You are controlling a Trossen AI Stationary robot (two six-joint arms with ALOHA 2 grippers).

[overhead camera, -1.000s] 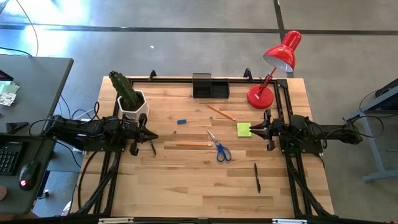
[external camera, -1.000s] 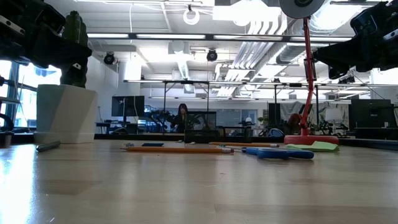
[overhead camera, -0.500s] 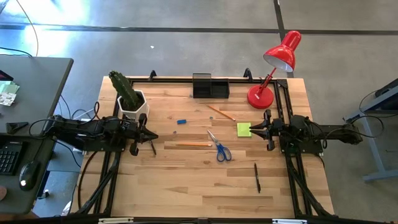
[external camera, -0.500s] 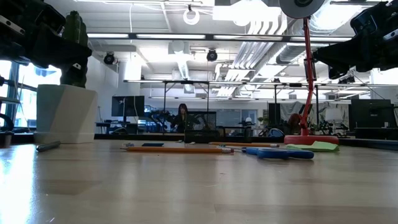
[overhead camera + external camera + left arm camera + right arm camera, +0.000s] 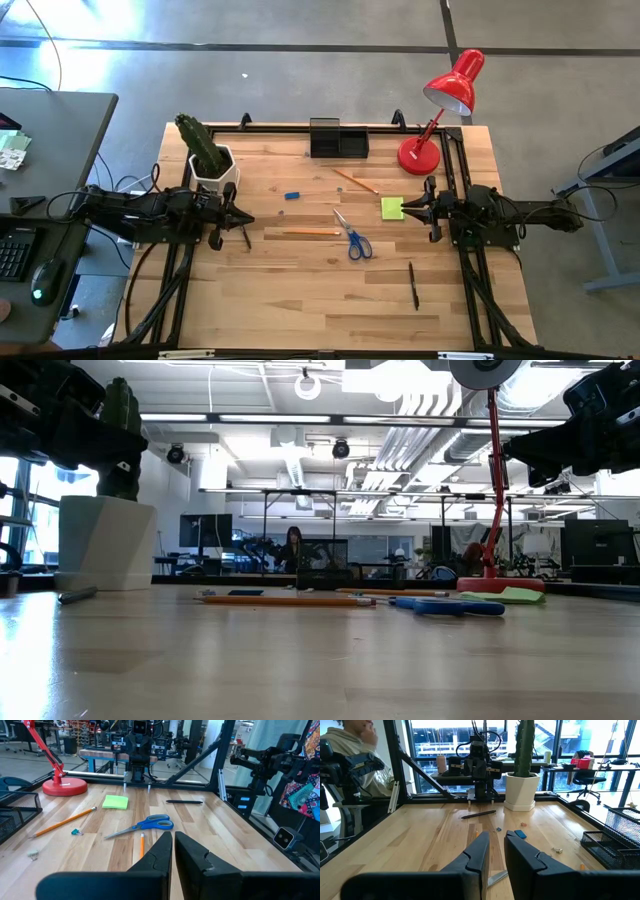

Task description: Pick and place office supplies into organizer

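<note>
left gripper: fingers pressed together, empty, pencil just ahead | right gripper: narrow gap, empty, scissors on the table ahead

No legible text or labels anywhere.

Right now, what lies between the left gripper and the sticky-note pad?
In the high view, the orange pencil and blue-handled scissors lie between the left gripper and the sticky-note pad.
</note>
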